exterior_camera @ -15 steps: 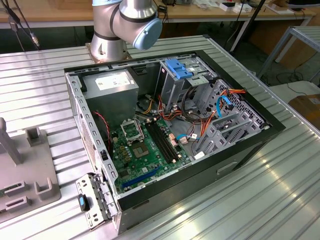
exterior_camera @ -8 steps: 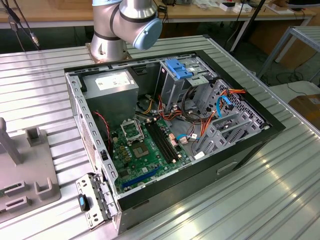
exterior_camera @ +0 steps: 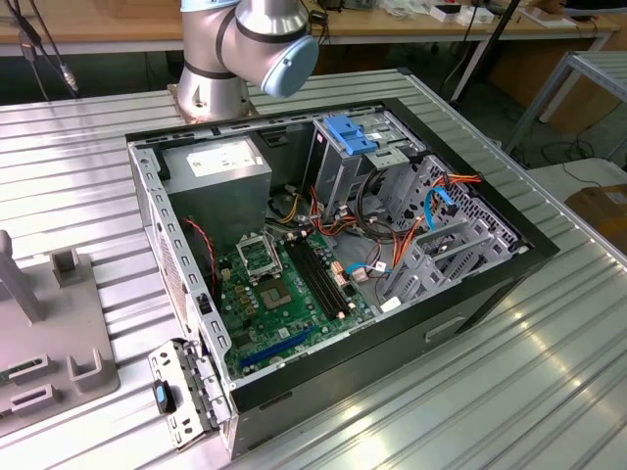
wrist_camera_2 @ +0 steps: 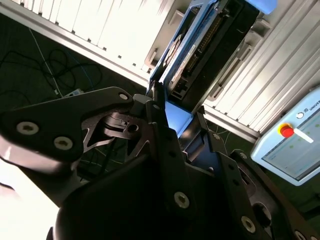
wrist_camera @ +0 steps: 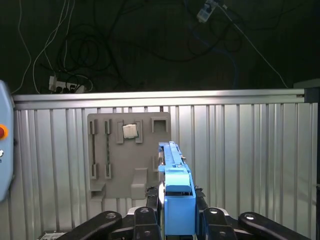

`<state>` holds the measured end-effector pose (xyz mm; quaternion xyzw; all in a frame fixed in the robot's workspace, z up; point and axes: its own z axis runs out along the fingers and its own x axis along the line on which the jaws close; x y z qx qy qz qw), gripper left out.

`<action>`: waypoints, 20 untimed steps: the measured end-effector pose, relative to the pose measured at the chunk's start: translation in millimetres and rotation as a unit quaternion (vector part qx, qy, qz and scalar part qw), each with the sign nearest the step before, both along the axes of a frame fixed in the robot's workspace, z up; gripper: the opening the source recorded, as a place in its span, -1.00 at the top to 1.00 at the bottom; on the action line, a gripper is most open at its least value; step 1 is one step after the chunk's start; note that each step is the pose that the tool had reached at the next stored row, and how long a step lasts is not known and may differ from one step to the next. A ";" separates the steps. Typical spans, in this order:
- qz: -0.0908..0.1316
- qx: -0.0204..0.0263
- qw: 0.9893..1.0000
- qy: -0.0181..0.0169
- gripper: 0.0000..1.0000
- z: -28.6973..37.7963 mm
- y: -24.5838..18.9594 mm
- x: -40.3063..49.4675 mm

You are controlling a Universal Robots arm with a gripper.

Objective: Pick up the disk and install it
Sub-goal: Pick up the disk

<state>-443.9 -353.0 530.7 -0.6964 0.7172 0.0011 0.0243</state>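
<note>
Above the counter [wrist_camera: 250, 150] by the grey tray [wrist_camera: 129, 150], the jaws are clamped on the disk [wrist_camera: 177, 200], held edge-on; pick-up looks done, and seating it in the case [exterior_camera: 490, 294] is not yet done

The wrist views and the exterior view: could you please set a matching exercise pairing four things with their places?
1 disk
2 chip
3 green board
4 red button

A on the grey tray
B inside the open computer case
C held in the gripper
D on the pale handheld panel

Pairs: 1-C, 2-A, 3-B, 4-D.
</note>
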 end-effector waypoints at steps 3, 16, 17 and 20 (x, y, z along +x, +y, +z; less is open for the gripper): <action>0.000 0.000 1.000 0.000 0.26 0.0 0.0 12.2; 0.000 0.000 1.000 0.000 0.26 0.0 0.0 64.4; 0.000 0.000 1.000 0.000 0.26 0.0 0.0 65.7; 0.000 0.000 1.000 0.000 0.26 0.0 0.0 68.6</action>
